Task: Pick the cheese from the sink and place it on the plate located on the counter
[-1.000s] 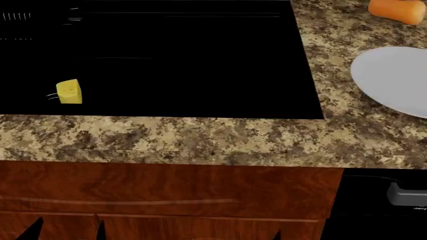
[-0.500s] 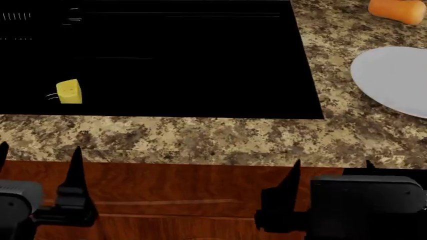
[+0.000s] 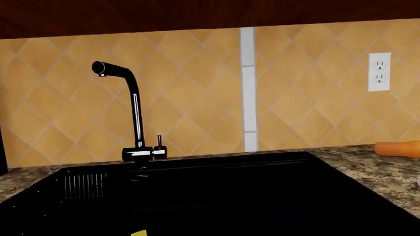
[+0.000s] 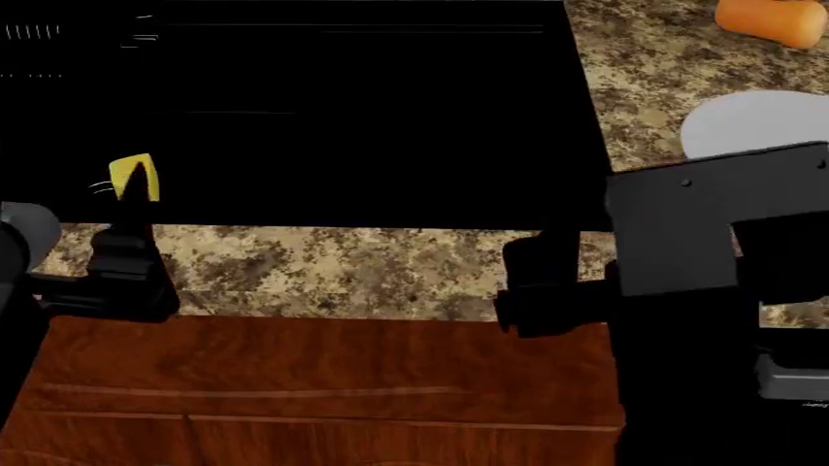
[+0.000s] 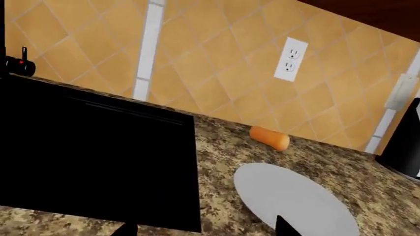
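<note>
1. Speckled brown-and-tan granite forms the counter (image 4: 388, 267), with reddish wood cabinet fronts (image 4: 324, 388) below its front edge in the head view.
2. Set into the counter is the sink (image 4: 337, 116), a large black rectangular basin that fills most of the upper head view.
3. At the back of the basin stands a black-and-chrome faucet (image 3: 135, 118), in front of a wall of tan diamond tiles (image 3: 196, 98) with a white outlet (image 3: 379, 72).
4. The cheese (image 4: 140, 177), a small yellow wedge, lies on the sink floor near the front left corner; only a yellow sliver (image 3: 138, 233) of it shows at the edge of the left wrist view.
5. The left gripper (image 4: 78, 262) hangs over the counter's front edge, just in front of the cheese (one dark fingertip (image 4: 131, 184) overlaps it in the head view); its other finger is cut off, so I cannot tell how far the jaws are apart.
6. The right gripper (image 5: 200, 226) is over the counter beside the sink's front right corner, its two dark fingertips spread well apart and holding nothing.
7. The plate (image 5: 295, 199), round and plain white, lies flat on the counter right of the sink, partly hidden by the right arm (image 4: 712, 233) in the head view.
8. An orange, elongated vegetable (image 5: 270, 137) lies on the counter behind the plate, near the wall.
</note>
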You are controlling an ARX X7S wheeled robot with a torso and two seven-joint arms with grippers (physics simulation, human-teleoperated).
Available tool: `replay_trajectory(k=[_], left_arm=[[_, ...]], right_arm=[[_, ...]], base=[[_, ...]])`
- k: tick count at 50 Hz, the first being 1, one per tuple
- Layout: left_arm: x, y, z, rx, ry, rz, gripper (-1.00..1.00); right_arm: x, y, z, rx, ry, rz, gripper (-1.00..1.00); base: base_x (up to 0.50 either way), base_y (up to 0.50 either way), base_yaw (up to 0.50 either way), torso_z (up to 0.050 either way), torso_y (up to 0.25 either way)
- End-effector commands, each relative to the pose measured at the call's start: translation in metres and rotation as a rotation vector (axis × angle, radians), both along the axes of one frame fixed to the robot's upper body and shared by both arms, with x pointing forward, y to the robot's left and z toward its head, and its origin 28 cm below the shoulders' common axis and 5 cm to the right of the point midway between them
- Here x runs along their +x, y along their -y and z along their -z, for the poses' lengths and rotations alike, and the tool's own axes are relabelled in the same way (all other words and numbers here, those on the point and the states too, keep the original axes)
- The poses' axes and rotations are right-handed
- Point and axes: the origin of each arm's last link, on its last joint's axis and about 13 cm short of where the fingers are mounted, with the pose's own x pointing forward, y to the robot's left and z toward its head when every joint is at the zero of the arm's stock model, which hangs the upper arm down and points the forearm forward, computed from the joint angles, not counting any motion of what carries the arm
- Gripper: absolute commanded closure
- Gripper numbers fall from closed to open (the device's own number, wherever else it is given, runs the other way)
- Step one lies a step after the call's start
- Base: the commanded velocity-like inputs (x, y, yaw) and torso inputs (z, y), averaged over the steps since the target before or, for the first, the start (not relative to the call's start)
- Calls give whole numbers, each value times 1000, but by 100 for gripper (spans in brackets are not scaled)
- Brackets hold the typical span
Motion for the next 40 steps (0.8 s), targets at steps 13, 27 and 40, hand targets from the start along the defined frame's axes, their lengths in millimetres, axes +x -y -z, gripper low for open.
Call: replay_trajectory(k=[13,27,40], left_arm=[[4,0,-26,-2,15,4,-100],[-1,2,-30,8,26,11,-100],[4,1,-30,17,22,9,-100]], right_arm=[[-1,1,-22,-31,3,-14,-100],[-6,3,-19,-31,5,-9,-100],[-6,0,-21,-41,-7,-17,-100]], base=[[87,0,0,0,0],[299,0,0,0,0],[311,0,0,0,0]])
